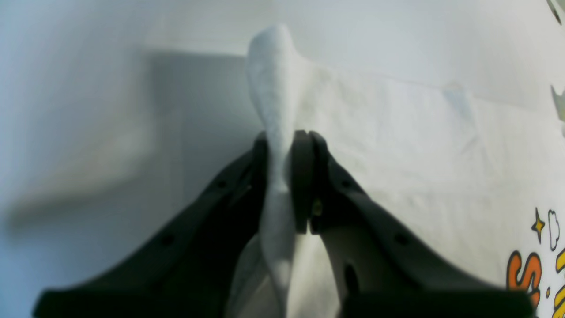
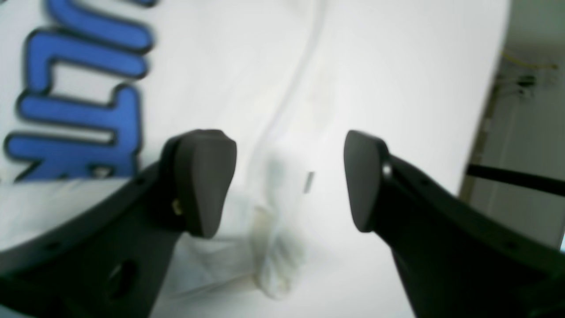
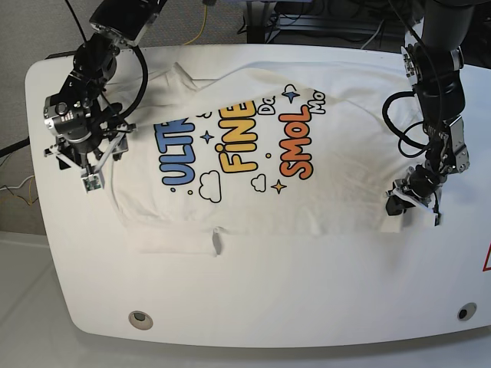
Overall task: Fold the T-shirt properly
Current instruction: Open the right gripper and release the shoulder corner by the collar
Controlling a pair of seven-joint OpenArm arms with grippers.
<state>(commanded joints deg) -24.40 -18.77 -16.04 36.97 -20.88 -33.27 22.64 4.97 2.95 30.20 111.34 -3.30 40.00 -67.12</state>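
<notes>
From my post, I have the shirt [image 3: 307, 199] lying on the table [image 3: 268, 299], between my left gripper [image 3: 394, 208] and right gripper [image 3: 103, 165].

A white desk [image 3: 268, 299] with rounded corners spreads under both sets of fingers. In the base view, one round grommet [image 3: 141, 320] sits in it well below the right fingers [image 3: 93, 182], and a second grommet [image 3: 466, 312] lies below the left fingers [image 3: 396, 205]. Between that one and the left fingers, at the picture's edge, is a partial red outline [image 3: 487, 258]. A yellow cable [image 3: 201, 29] hangs above and beside the right fingers, past the desk's far edge; grey floor [image 3: 23, 307] shows below and outward of them.
</notes>
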